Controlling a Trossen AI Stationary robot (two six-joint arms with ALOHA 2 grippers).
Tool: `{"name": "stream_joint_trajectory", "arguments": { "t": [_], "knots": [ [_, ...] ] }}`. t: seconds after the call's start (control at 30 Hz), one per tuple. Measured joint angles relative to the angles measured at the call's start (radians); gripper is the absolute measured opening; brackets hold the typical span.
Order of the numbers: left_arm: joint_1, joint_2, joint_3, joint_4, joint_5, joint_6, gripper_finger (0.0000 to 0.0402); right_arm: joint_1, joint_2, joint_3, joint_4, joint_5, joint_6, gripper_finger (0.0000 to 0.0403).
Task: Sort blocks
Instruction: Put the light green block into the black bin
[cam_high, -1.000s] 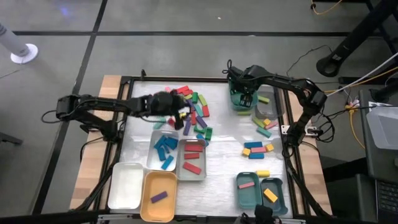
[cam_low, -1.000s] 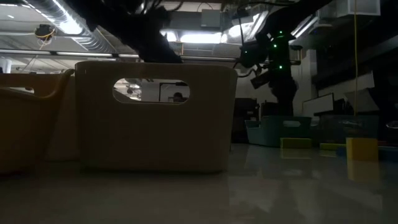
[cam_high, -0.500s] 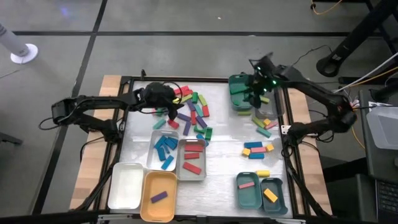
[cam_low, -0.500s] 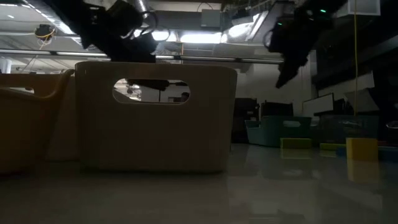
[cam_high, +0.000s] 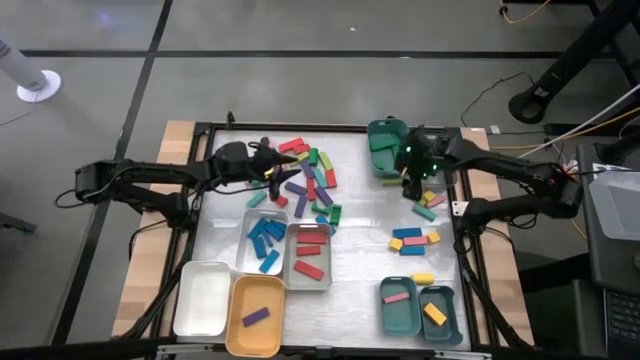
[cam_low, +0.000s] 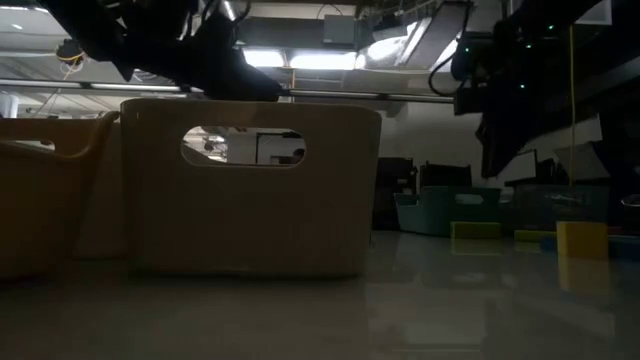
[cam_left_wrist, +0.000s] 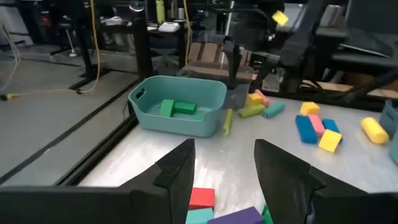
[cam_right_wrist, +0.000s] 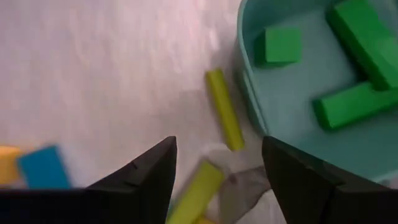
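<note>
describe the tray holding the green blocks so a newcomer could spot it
At the far edge of the steel-topped table, on the right arm's side, sits a deep teal plastic tray. Unlike the two teal trays at the near edge, it holds only green rectangular blocks.

Overhead and table-level cameras; both wrist views share the teal tray (cam_left_wrist: 180, 112).

Left pincer (cam_high: 272, 172) open, empty, arm stretched high; right pincer (cam_high: 415, 185) open (pointing down), arm bent.

Low view: beige bin (cam_low: 250, 190) hides blocks behind.
</note>
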Motion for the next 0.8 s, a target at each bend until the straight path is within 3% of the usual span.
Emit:
{"name": "stream_joint_trajectory", "arguments": {
  "t": [0.2, 0.47, 0.8],
  "knots": [
    [-0.019, 0.000, 0.000, -0.013, 0.000, 0.003, 0.0155, 0.133, 0.000, -0.055, 0.040, 0.198, 0.151, 0.0237],
    [-0.019, 0.001, 0.000, -0.016, 0.000, 0.003, 0.0155, 0.236, 0.000, -0.153, 0.150, 0.225, 0.170, 0.0237],
    [-0.019, 0.001, 0.000, -0.052, -0.001, 0.003, 0.0155, 0.248, 0.001, -0.227, 0.297, 0.272, 0.170, 0.0237]
  ]
}}
